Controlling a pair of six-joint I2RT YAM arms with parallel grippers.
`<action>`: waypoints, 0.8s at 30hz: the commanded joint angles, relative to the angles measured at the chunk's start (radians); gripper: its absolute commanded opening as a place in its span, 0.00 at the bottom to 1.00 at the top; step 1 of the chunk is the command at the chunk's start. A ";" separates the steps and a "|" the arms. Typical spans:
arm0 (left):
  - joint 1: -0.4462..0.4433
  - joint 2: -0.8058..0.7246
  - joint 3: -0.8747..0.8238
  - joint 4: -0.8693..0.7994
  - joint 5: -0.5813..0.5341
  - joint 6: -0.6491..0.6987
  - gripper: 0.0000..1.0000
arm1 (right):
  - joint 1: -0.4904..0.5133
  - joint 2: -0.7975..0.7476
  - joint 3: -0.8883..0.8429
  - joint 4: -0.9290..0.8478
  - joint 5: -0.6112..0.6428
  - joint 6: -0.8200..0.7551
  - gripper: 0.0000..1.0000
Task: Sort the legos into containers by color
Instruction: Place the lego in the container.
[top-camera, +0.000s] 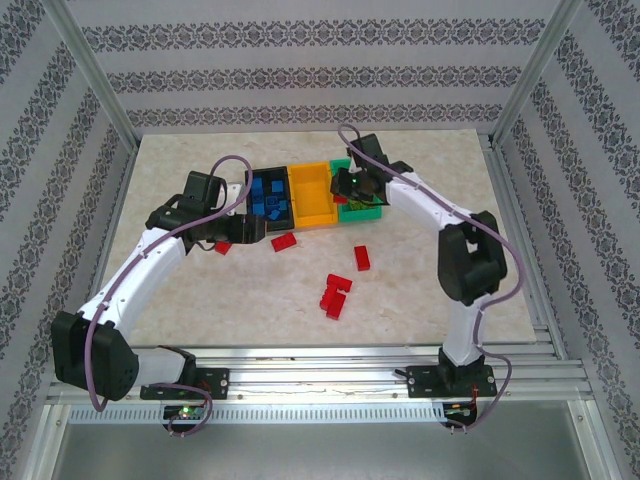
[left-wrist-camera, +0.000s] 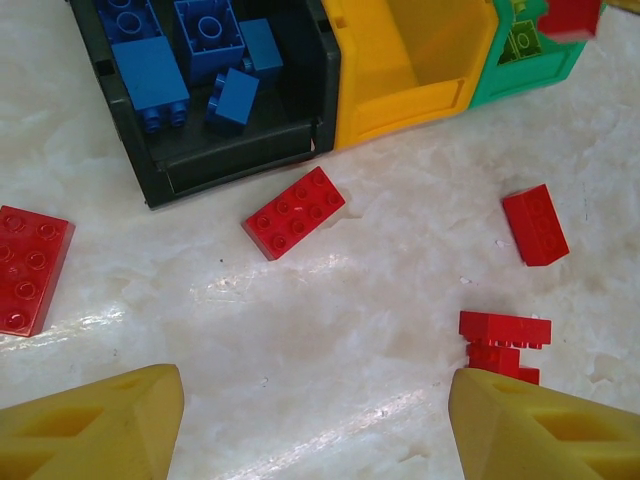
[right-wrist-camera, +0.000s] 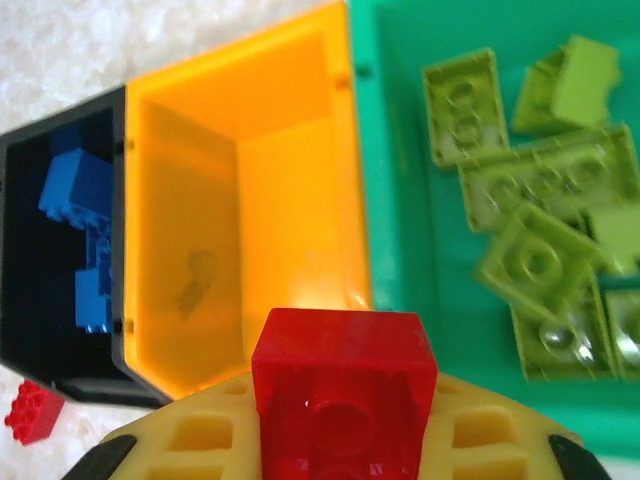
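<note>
Mid-table, loose red legos (top-camera: 337, 296): likely light, rigid, slick; best pinched across flat sides. Left jaws parted, empty, just short of a flat red brick (left-wrist-camera: 294, 212). Toward the far edge, right jaws clamped on a square red brick (right-wrist-camera: 344, 385) over the green bin's left edge.

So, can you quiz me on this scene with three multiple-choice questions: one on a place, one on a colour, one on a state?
1. Where are the blue legos? A black bin; B green bin; C table.
2. What colour is the brick in the right end effector? A blue; B lime green; C red.
3. The orange-yellow bin is: A full; B empty; C tipped over.
Answers: 1 A, they lie inside its dark walls. 2 C, the brick clamped there is red. 3 B, its floor is bare.
</note>
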 joint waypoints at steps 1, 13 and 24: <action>0.012 0.007 0.001 -0.037 -0.020 0.027 0.71 | 0.027 0.080 0.145 -0.052 -0.034 -0.079 0.24; 0.012 0.015 0.005 -0.045 -0.037 0.034 0.71 | 0.055 0.378 0.598 -0.217 0.041 -0.187 0.38; 0.012 0.023 0.010 -0.050 -0.044 0.036 0.71 | 0.067 0.246 0.431 -0.161 0.023 -0.236 0.55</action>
